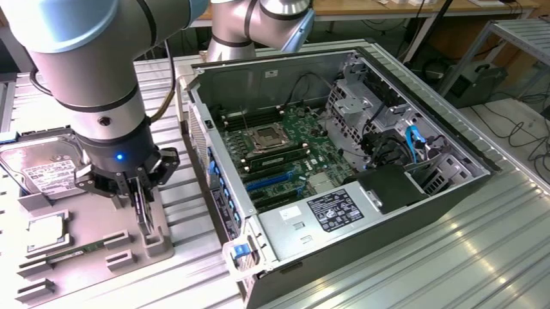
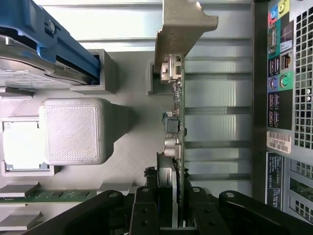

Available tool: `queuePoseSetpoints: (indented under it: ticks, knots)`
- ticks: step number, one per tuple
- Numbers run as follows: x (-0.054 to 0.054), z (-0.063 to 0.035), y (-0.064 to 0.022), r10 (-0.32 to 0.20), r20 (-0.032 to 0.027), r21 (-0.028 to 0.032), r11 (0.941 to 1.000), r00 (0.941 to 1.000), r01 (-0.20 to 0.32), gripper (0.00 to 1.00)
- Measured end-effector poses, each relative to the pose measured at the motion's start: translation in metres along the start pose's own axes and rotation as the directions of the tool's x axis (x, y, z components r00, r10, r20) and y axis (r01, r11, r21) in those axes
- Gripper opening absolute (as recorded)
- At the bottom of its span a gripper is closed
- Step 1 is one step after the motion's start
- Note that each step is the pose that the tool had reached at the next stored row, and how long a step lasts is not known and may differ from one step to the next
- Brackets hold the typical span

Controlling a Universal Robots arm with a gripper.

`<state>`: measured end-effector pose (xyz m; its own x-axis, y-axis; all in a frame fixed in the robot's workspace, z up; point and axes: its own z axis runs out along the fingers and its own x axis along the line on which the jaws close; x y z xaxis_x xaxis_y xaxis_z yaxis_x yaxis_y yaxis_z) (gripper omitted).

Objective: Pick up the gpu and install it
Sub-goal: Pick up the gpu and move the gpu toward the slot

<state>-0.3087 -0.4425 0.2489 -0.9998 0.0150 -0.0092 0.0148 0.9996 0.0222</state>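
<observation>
Centrally, an open case (image 1: 257, 84) lies on its side on a ribbed metal worktop (image 1: 429, 264), with its motherboard (image 1: 284, 145) facing up. At nine o'clock from the case, the arm (image 1: 94, 84) reaches down over a grey tray (image 1: 90, 215). A hard drive (image 1: 43, 170) sits at the tray's ten o'clock corner. The gpu (image 1: 143, 209) stands on edge at the tray's three o'clock side, a dark sliver just beside the case. The fingers (image 2: 142, 211) are clamped on it, one on each face of the card, near the end away from the silver bracket (image 2: 182, 27).

By its look, the card is light, stiff and thin, but fragile, with small parts studding the board. Holding it by the flat faces over the sturdier cooler area seems sound. The bracket and the contact edge are best left untouched. The smooth faces could slip if the card tilts.

Whether the card rests in its tray holder or hangs just above it cannot be told. The fingers cover the part they hold, and the fan face is seen edge-on. In the exterior view the arm cuts off some of the tray.
</observation>
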Motion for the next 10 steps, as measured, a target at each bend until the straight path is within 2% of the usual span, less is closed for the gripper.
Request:
queuePoseSetpoints:
  ticks: [10]
  knots:
    - [-0.0003, -0.0079, 0.0002, 0.000, 0.0000, -0.0001, 1.0000, 1.0000, 0.000, 0.28]
